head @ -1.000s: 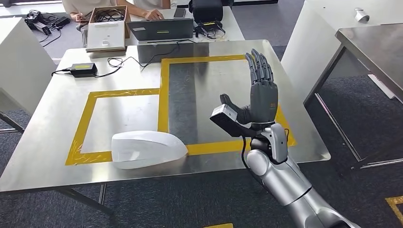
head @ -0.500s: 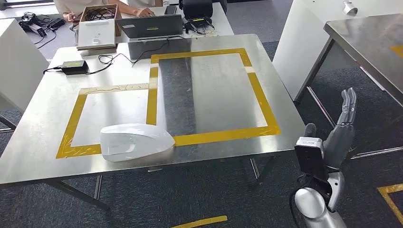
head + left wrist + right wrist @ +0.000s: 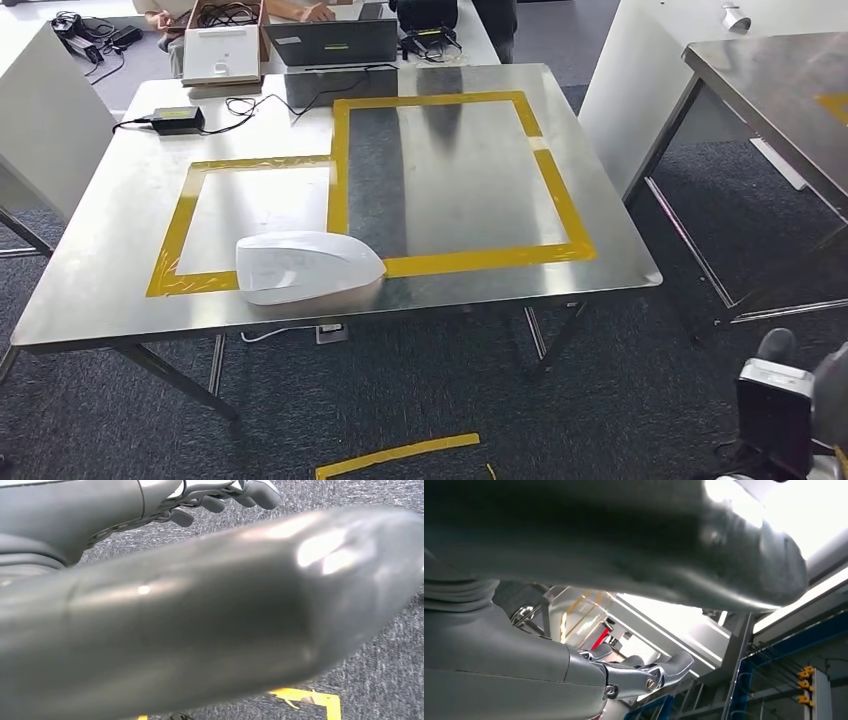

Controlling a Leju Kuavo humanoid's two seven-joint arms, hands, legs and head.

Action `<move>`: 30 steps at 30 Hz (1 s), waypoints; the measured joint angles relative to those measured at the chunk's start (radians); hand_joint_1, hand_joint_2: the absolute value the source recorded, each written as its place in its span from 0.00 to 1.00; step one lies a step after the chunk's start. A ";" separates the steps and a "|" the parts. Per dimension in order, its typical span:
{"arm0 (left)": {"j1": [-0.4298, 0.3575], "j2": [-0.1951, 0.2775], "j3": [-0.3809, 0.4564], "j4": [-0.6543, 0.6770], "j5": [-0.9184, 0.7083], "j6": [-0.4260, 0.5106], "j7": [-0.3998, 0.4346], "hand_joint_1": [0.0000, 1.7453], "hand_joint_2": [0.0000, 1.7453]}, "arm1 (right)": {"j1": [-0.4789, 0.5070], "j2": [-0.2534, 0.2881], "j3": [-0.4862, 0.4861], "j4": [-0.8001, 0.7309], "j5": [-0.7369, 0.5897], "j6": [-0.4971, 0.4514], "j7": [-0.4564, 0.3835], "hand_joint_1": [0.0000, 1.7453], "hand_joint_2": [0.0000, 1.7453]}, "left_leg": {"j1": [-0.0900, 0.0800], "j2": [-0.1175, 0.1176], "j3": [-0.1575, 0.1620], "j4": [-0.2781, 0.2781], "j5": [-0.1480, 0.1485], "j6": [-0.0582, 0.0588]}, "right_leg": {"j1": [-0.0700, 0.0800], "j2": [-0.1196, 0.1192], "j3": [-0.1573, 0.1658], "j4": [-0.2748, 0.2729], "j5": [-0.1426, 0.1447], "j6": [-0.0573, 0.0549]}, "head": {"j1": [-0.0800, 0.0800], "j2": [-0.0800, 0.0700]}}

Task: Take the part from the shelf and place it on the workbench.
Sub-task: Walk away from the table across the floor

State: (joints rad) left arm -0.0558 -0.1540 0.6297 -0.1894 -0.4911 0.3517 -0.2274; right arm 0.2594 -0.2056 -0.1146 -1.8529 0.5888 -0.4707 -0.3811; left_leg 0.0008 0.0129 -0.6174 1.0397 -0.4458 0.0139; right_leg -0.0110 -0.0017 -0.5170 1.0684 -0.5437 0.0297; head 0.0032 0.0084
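The white curved shell part (image 3: pixel 305 267) lies on the steel workbench (image 3: pixel 450 180), across the front tape edge of the smaller yellow rectangle (image 3: pixel 190 200). Nothing touches it. My right hand (image 3: pixel 825 385) hangs low at the bottom right corner, off the table and well right of the part. In the right wrist view its thick thumb (image 3: pixel 624 540) and dark fingers (image 3: pixel 644 672) are spread apart with nothing between them. In the left wrist view my left hand (image 3: pixel 200 615) hangs over dark carpet, its fingers (image 3: pixel 225 495) holding nothing.
A laptop (image 3: pixel 335 45), a cardboard box (image 3: pixel 222 45) and a black power adapter (image 3: pixel 172 120) with cables sit at the workbench's far edge, where a person sits. Another steel table (image 3: pixel 780 80) stands to the right. Yellow tape (image 3: pixel 395 455) marks the carpet.
My right arm has dropped from above the large yellow rectangle to low beside my body, hand still spread. The view has shifted a little; the part stays put.
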 joint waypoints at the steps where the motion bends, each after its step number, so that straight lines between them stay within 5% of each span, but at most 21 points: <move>1: -0.001 0.000 0.000 0.000 0.000 0.000 0.000 0.00 0.00 | 0.003 -0.001 -0.006 -0.006 -0.001 0.000 -0.001 0.00 0.00 | -0.001 0.000 -0.002 0.002 0.005 -0.006 | 0.003 0.001 0.023 -0.039 -0.003 -0.008 | 0.001 0.000; 5: 0.000 -0.003 0.007 0.000 0.011 -0.001 0.002 0.00 0.00 | 0.003 -0.004 -0.020 -0.013 -0.010 0.020 -0.009 0.00 0.00 | 0.001 -0.003 -0.014 0.007 0.008 -0.032 | 0.004 0.001 0.006 -0.060 0.020 -0.041 | 0.001 0.000; 9: 0.001 -0.007 0.016 0.000 0.023 -0.016 -0.009 0.00 0.00 | -0.017 -0.005 -0.031 -0.009 -0.011 0.039 -0.022 0.00 0.00 | 0.005 -0.008 -0.059 0.180 -0.158 -0.050 | 0.000 0.000 -0.043 -0.064 0.064 -0.056 | -0.009 0.000; 10: 0.000 -0.007 0.018 0.000 0.025 -0.021 -0.013 0.00 0.00 | -0.019 -0.005 -0.033 -0.007 -0.011 0.041 -0.024 0.00 0.00 | 0.006 -0.008 -0.060 0.227 -0.176 -0.053 | 0.000 0.000 -0.057 -0.063 0.074 -0.055 | -0.010 0.000; 12: 0.000 -0.005 0.025 0.000 0.034 -0.029 -0.017 0.00 0.00 | -0.021 -0.005 -0.034 -0.002 -0.012 0.044 -0.032 0.00 0.00 | 0.008 -0.008 -0.025 0.240 -0.146 -0.055 | -0.001 -0.001 -0.081 -0.060 0.093 -0.050 | -0.010 0.000; 14: 0.000 -0.001 0.034 0.000 0.035 -0.033 -0.012 0.00 0.00 | -0.021 -0.004 -0.035 0.003 -0.007 0.039 -0.040 0.00 0.00 | 0.010 -0.008 0.062 0.132 -0.103 -0.055 | -0.002 -0.002 -0.102 -0.053 0.109 -0.042 | -0.010 0.000; 15: -0.001 0.001 0.036 0.000 0.028 -0.035 -0.005 0.00 0.00 | -0.022 -0.003 -0.035 0.004 -0.001 0.035 -0.042 0.00 0.00 | 0.009 -0.010 0.110 0.062 -0.102 -0.051 | -0.002 -0.002 -0.111 -0.049 0.116 -0.036 | -0.010 0.000; 17: -0.002 0.006 0.036 0.000 -0.005 -0.041 0.024 0.00 0.00 | -0.024 0.000 -0.035 0.005 0.018 0.024 -0.040 0.00 0.00 | 0.005 -0.013 0.157 -0.023 -0.121 -0.039 | -0.001 -0.002 -0.118 -0.047 0.131 -0.023 | -0.009 0.000; 20: 0.003 0.022 0.019 0.001 -0.072 -0.054 0.087 0.00 0.00 | -0.026 0.006 -0.036 0.005 0.036 0.018 -0.032 0.00 0.00 | 0.003 -0.009 0.144 -0.033 -0.106 -0.010 | -0.004 -0.002 -0.124 -0.047 0.140 -0.004 | -0.007 0.000; 22: 0.005 0.037 0.008 0.001 -0.095 -0.065 0.107 0.00 0.00 | -0.026 0.008 -0.040 0.005 0.039 0.020 -0.031 0.00 0.00 | 0.006 -0.003 0.124 -0.036 -0.085 0.008 | -0.006 0.000 -0.147 0.014 0.073 0.005 | -0.002 0.000; 24: 0.006 0.055 0.002 0.000 -0.104 -0.072 0.109 0.00 0.00 | -0.025 0.011 -0.048 0.005 0.040 0.025 -0.031 0.00 0.00 | 0.003 0.000 0.100 -0.033 -0.066 0.016 | -0.006 0.000 -0.181 0.138 -0.023 0.010 | 0.003 0.000; 26: 0.008 0.073 -0.004 0.000 -0.111 -0.073 0.106 0.00 0.00 | -0.019 0.017 -0.055 0.005 0.041 0.031 -0.035 0.00 0.00 | -0.001 0.001 0.074 -0.027 -0.047 0.017 | -0.006 0.000 -0.187 0.223 -0.047 0.009 | 0.004 0.000; 28: 0.010 0.088 -0.008 0.000 -0.115 -0.073 0.095 0.00 0.00 | -0.014 0.021 -0.062 0.005 0.040 0.035 -0.041 0.00 0.00 | -0.005 0.001 0.046 -0.018 -0.031 0.016 | -0.002 0.001 -0.127 0.178 -0.001 0.000 | 0.005 0.000; 30: 0.013 0.098 -0.011 -0.001 -0.117 -0.073 0.074 0.00 0.00 | -0.014 0.024 -0.068 0.005 0.039 0.035 -0.047 0.00 0.00 | -0.008 0.001 0.026 -0.010 -0.019 0.013 | 0.006 0.000 -0.028 0.038 0.020 -0.019 | 0.005 0.000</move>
State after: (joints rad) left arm -0.0430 -0.0561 0.6185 -0.1907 -0.6083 0.2786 -0.1535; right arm 0.2457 -0.1818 -0.1829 -1.8481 0.6275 -0.4356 -0.4284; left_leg -0.0070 0.0138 -0.5919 1.0301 -0.4644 0.0264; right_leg -0.0052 -0.0015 -0.5454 1.1064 -0.5242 0.0110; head 0.0083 0.0084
